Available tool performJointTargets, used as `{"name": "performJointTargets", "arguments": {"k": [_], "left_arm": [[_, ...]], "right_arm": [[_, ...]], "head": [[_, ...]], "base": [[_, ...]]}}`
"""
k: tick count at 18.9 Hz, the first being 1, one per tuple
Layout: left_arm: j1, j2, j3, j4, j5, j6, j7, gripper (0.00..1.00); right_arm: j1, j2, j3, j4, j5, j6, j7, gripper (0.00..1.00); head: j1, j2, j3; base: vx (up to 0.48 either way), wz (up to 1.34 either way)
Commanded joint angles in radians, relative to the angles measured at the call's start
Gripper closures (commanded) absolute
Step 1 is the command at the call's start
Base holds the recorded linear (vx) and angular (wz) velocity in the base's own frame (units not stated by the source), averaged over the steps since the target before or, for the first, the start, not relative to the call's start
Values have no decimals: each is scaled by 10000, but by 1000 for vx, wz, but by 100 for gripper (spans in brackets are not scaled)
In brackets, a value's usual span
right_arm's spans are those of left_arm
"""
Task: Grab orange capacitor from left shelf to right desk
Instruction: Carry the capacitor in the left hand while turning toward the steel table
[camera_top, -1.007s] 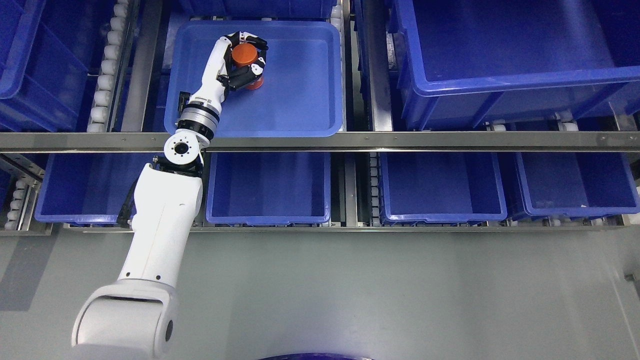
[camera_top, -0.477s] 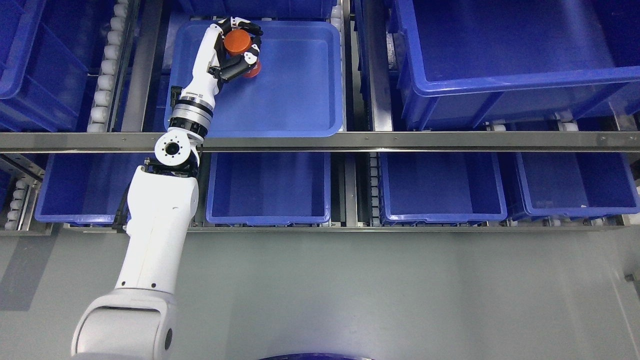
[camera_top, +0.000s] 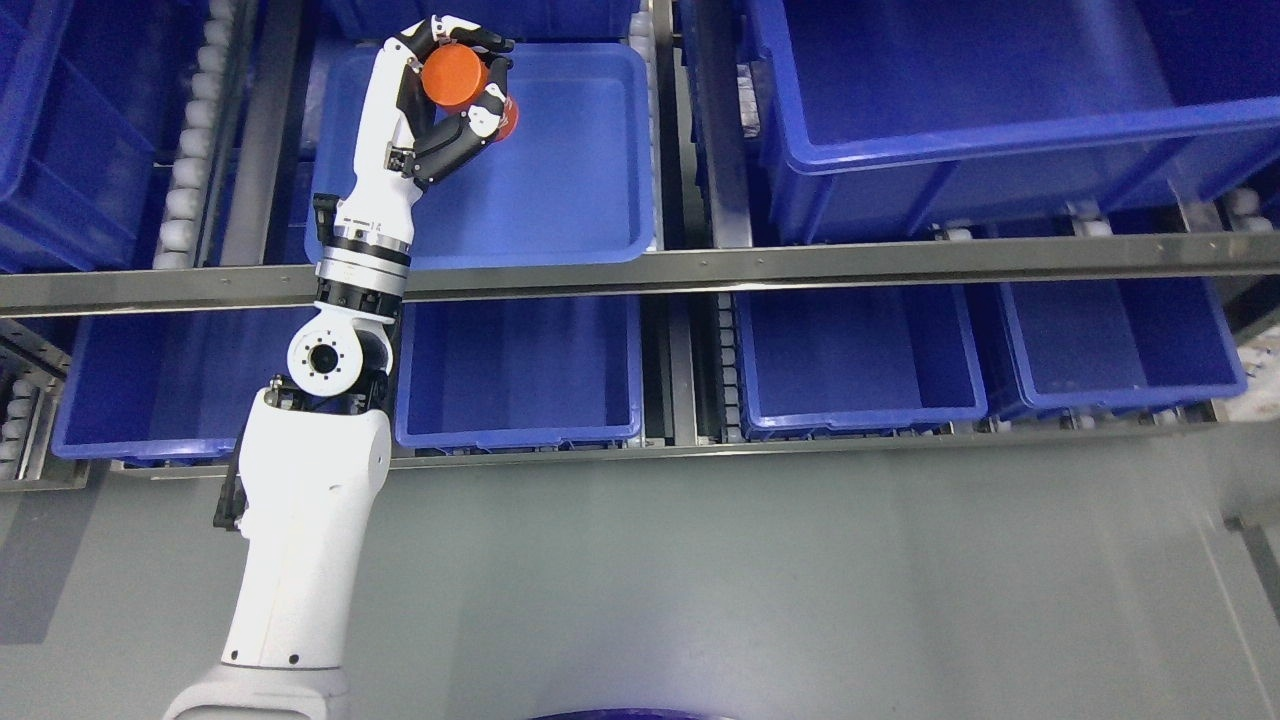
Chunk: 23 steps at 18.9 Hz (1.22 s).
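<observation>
My left hand (camera_top: 455, 85) is shut on the orange capacitor (camera_top: 452, 76), a round orange cylinder, and holds it raised above the far left part of the shallow blue tray (camera_top: 560, 200) on the upper shelf. Dark fingers (camera_top: 455, 140) wrap the cylinder's side, and its flat orange top faces the camera. The white left arm (camera_top: 310, 500) rises from the bottom left across the shelf's metal rail. The right hand is out of view.
A metal rail (camera_top: 800, 265) crosses the picture in front of the tray. Several blue bins (camera_top: 520, 370) sit on the lower shelf, and a large blue bin (camera_top: 950, 100) stands at the upper right. Grey floor (camera_top: 750, 600) fills the bottom.
My left hand has lifted the capacitor up and out of the tray toward the camera. The whole picture has also shifted left and tilted, so the camera has moved.
</observation>
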Motion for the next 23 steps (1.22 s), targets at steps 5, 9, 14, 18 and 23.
{"name": "performJointTargets", "arguments": {"k": [5,9,14,18,23], "left_arm": [[882,174,-300,-2422,180,-1674,28,99],[636,174,100,-2438,180,-1690,43,99],[467,174,85,-2437,180,-1614,43,99],[283,174,-357,-2422,180,-1522,74,99],[283,174,-1464,-2422,256,-1522,120,98]], "right_arm": [[142,-174,-107,-337,0,-12,22,0],[142,-174,-107,-337,0,-12,22,0],[142,-174,-107,-337,0,-12,22,0],[142,-174,-107,-337,0,-12,22,0],[142,-174,-107,-337,0,-12,22,0]], "head": [[0,0,0],[0,0,0],[0,0,0],[0,0,0],[0,0,0]], "base": [[-208,-539],[-205,-726],[-154,-617],[0,-977],[175,-1054]]}}
